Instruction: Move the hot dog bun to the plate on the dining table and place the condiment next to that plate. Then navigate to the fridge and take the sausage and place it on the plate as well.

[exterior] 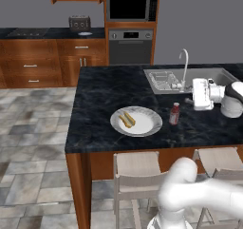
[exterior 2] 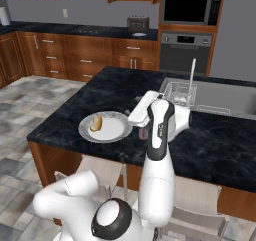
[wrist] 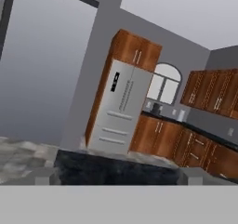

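1. The hot dog bun (exterior: 126,119) lies on the plate (exterior: 147,124) on the dark surface (exterior: 104,100), and the condiment (exterior: 174,114) stands upright just beside the plate's rim, apart from it. So I judge the first two placements done.

2. The end effector (exterior: 193,94) hangs above the surface, just past the condiment on the sink side. Its jaws stand wide apart and hold nothing.

3. What is left is the sausage, and that turns on the fridge (wrist: 120,108). In the hand view it stands well apart across the floor, straight ahead of the end effector and a little to one side — doors shut, bar handles running along the tall body.

4. The sausage itself is hidden; I take it to be behind those doors.

5. My reading: the base must drive the whole way over before the arm can reach a handle — the plate and bun lie below the end effector's line of sight.
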